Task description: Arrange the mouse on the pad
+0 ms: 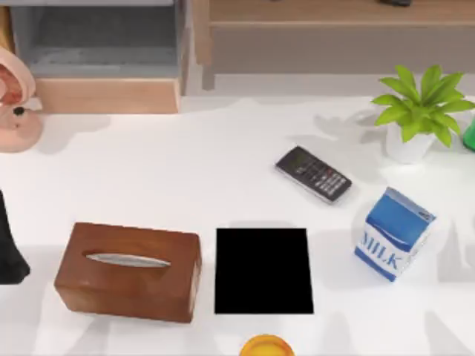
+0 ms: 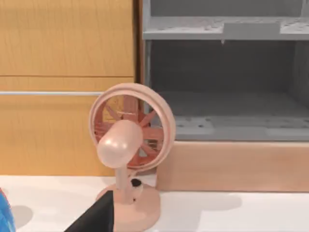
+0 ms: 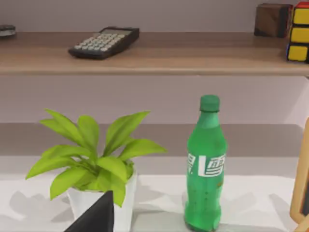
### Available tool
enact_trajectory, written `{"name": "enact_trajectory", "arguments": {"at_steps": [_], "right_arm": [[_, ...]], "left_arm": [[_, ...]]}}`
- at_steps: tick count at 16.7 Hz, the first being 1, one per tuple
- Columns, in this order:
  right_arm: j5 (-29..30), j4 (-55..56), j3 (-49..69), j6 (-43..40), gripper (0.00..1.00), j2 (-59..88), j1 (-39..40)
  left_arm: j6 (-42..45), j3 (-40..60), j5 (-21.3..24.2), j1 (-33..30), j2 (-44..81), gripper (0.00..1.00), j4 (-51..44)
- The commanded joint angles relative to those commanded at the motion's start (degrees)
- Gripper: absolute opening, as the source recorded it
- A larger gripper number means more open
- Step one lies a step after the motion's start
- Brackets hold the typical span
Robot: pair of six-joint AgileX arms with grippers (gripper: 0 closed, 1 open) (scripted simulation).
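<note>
**While both arms hang back, a likely mouse waits just below the pad**

Because the step in hand is the first reach, the scene reads from above as follows. A plain black pad lies flat on the white worktop, with a brown tissue box just beside it on the left. A milk carton stands well apart on its right. Just below the pad, cut off by the picture's lower edge, sits a rounded yellow-orange shape. It is probably the mouse, though too little shows to be sure. A small dark keypad device lies above the pad and is no part of the job.

The left arm is a dark shape at the worktop's left edge. Its wrist view faces a pink fan, with a dark sliver of the left gripper in front. The right wrist view faces a potted plant and a green bottle, with a similar sliver of the right gripper. I cannot tell whether either set of jaws is apart or together.

To do this well, I judge that one arm should come straight down over the mouse and grip it across its narrow sides. It should lift the mouse only slightly (the pad is close), then set it near the pad's middle, clear of the tissue box.
</note>
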Motion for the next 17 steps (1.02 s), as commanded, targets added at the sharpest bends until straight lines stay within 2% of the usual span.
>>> {"name": "enact_trajectory", "arguments": {"at_steps": [4, 8, 17], "right_arm": [[-0.1, -1.4, 1.8, -0.6, 1.0, 1.8, 0.0], [-0.2, -9.3, 11.8, -3.5, 1.0, 12.8, -0.4], [-0.2, -39.3, 45.8, -14.1, 1.0, 64.8, -2.2]], "left_arm": [[0.0, 0.0, 0.0, 0.0, 0.0, 1.0, 0.0], [0.0, 0.0, 0.0, 0.0, 0.0, 1.0, 0.0], [0.0, 0.0, 0.0, 0.0, 0.0, 1.0, 0.0]]}}
